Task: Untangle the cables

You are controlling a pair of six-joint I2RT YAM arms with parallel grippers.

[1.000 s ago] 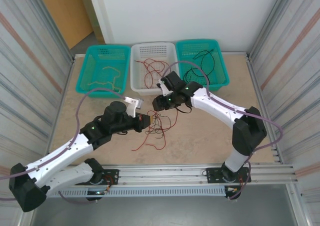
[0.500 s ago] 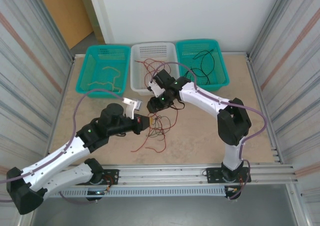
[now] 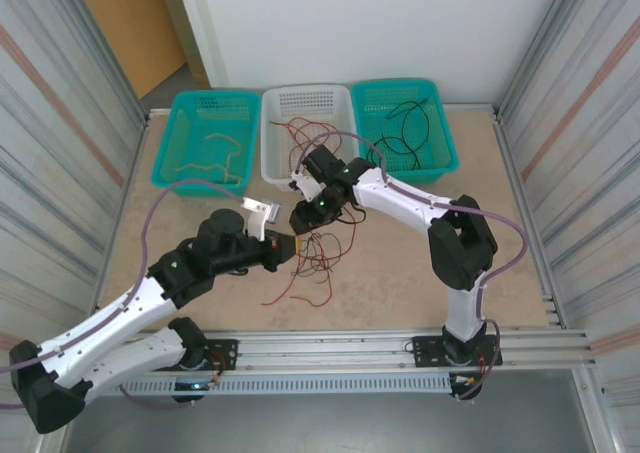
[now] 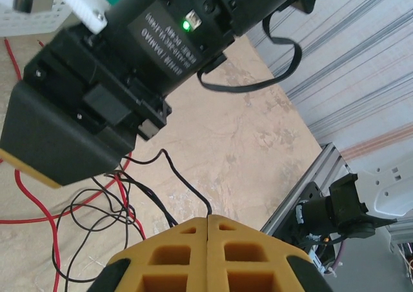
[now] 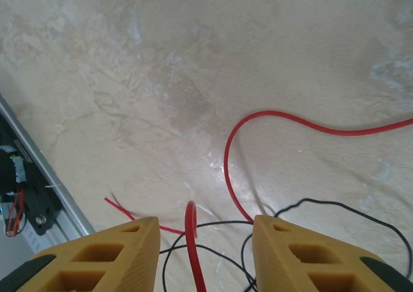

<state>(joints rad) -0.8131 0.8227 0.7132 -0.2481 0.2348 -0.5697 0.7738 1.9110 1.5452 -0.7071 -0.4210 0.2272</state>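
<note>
A tangle of red and black cables lies on the table between the two arms, and a red cable trails toward the front. My left gripper is at the tangle's left edge. In the left wrist view, the left gripper is shut on a black cable that runs out from its tips. My right gripper hovers just above the tangle. The right gripper stands open, and a red cable loop rises in the gap without touching either finger. Black cables cross below.
Three baskets line the back. The left teal basket holds a yellow-tan cable, the white basket holds red cables and the right teal basket holds black ones. A metal rail runs along the front edge. Corrugated walls close both sides.
My right arm has swung left and down onto the tangle, its jaws narrowing. The left arm has pulled back a little toward the near left, still shut on the black cable.
</note>
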